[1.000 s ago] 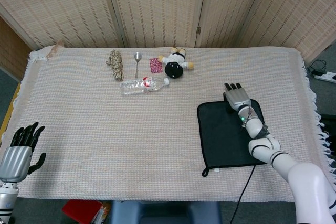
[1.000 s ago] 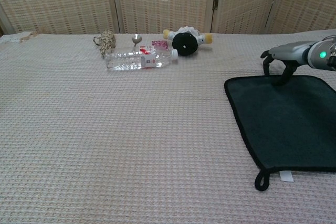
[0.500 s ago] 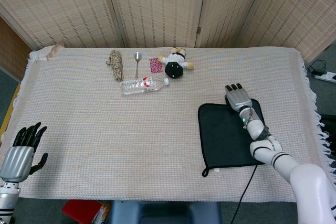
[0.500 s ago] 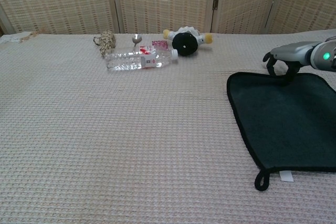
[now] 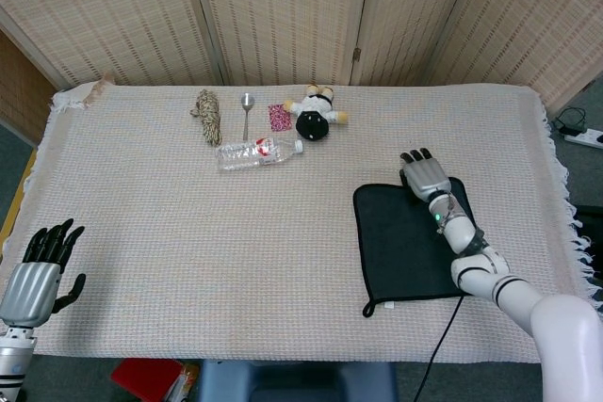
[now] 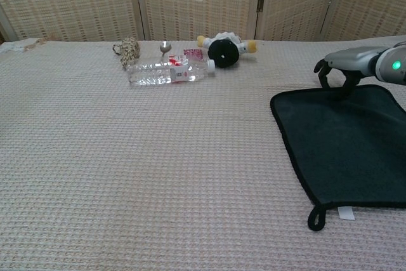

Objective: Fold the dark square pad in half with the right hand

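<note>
the pad (image 5: pixel 407 242) lies flat at the table's right, shifted slightly left since a moment ago; the right hand (image 5: pixel 424 174), fingers curled at its far edge, seems to tug it; firm hold unclear; fold not begun

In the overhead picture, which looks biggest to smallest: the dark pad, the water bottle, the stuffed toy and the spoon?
1. Dark pad, by far the largest.
2. Water bottle, lying on its side.
3. Stuffed toy.
4. Spoon, long but very thin.
The three small things lie together at the far end, so nearness to the camera hardly skews their order.
</note>
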Available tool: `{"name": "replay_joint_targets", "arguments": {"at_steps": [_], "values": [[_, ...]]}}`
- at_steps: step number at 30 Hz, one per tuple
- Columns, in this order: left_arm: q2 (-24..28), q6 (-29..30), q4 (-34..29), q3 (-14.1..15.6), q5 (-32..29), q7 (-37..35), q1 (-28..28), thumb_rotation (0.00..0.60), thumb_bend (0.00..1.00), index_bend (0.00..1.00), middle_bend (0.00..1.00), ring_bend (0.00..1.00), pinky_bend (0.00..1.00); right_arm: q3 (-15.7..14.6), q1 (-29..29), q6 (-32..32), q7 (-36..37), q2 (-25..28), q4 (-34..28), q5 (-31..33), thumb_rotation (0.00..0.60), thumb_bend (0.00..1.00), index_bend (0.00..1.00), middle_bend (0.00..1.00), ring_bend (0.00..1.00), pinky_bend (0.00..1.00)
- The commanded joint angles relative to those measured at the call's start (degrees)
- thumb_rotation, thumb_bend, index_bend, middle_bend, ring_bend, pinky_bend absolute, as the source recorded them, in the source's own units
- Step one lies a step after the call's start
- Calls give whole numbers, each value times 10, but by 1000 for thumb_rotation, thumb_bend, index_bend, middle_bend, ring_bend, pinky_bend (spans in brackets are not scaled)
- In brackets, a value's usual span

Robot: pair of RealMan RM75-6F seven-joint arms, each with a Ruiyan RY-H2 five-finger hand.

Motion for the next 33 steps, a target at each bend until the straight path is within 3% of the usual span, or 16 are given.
{"name": "replay_joint_targets", "arguments": {"at_steps": [1, 12, 18, 33], "values": [[1, 1, -3, 1, 1, 2, 0, 600, 503, 0, 0, 0, 0, -16, -21, 26, -13, 37, -66, -15, 600, 495, 645, 140, 61, 0], [5, 11, -19, 6, 14, 8, 3, 600, 504, 0, 0, 0, 0, -70, -81, 135, -171, 144, -291, -6, 600, 496, 645, 140, 61, 0], [6, 15, -25, 9, 21, 12, 4, 600, 505, 0, 0, 0, 0, -99, -102, 176, -256, 183, -377, 8, 600, 495, 645, 141, 62, 0], [11, 26, -36, 9, 28, 13, 7, 600, 505, 0, 0, 0, 0, -153, -129, 213, -338, 209, -473, -8, 600, 496, 645, 143, 64, 0]]}}
